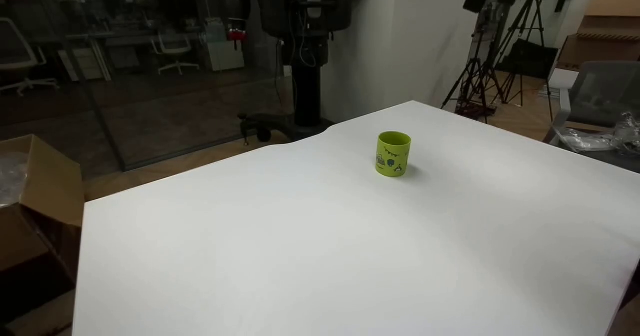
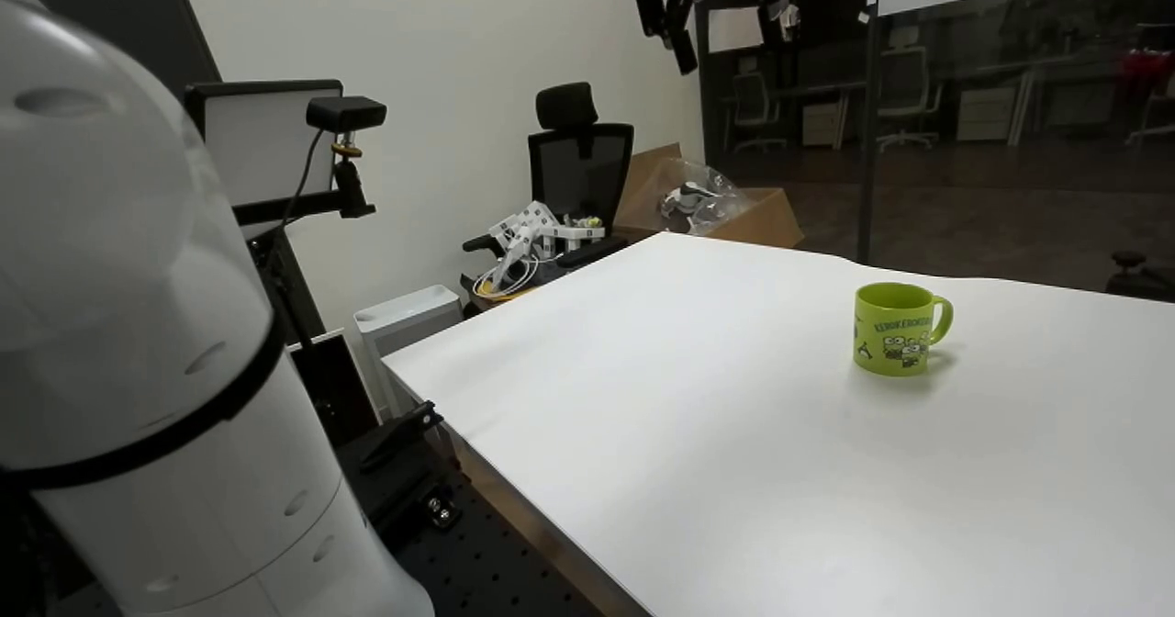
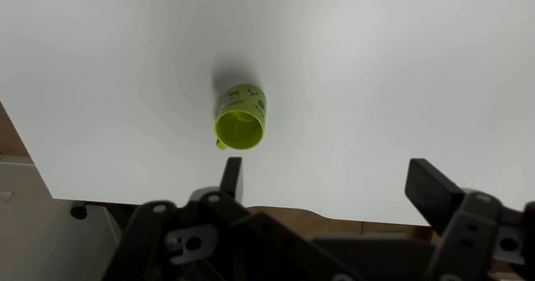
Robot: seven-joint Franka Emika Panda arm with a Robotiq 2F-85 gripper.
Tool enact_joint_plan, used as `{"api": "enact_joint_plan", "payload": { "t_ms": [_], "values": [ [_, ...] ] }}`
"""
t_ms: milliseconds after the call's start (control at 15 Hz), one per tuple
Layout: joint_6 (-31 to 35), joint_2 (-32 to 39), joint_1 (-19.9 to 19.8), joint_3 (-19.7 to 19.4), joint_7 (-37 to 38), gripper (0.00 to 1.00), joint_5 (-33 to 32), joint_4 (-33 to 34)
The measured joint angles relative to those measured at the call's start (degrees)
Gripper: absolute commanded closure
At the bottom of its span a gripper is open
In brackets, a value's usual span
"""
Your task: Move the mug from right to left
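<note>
The lime-green mug stands upright on the white table and shows in both exterior views [image 1: 392, 155] [image 2: 892, 330]. Dark printed figures and lettering mark its side. Its handle points right in an exterior view and is a small stub at the lower left of the mug in the wrist view [image 3: 241, 117]. My gripper [image 3: 326, 168] is open, its two black fingers wide apart with nothing between them. The mug lies beyond the left fingertip in the wrist view, apart from it. The gripper also shows at the top of an exterior view [image 2: 734, 34], high above the table.
The white table [image 1: 280, 236] has a wavy far edge. The white arm [image 2: 138, 277] fills the left of an exterior view. Beyond the table are an open cardboard box [image 1: 52, 186], a chair with white parts on it [image 2: 578, 176], a glass wall and tripods [image 1: 480, 61].
</note>
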Motion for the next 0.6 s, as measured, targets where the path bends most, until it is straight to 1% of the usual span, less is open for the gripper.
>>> {"api": "enact_joint_plan", "payload": {
  "t_ms": [200,333,600],
  "values": [
    [4.4,5.2,-1.1,-0.3,0.1,0.00,0.0,1.0],
    [5.7,11.7,-1.9,-1.1,0.0,0.00,0.1,3.4],
    [5.0,25.6,-2.8,-2.0,-0.1,0.00,-0.1,10.7]
  ]
}}
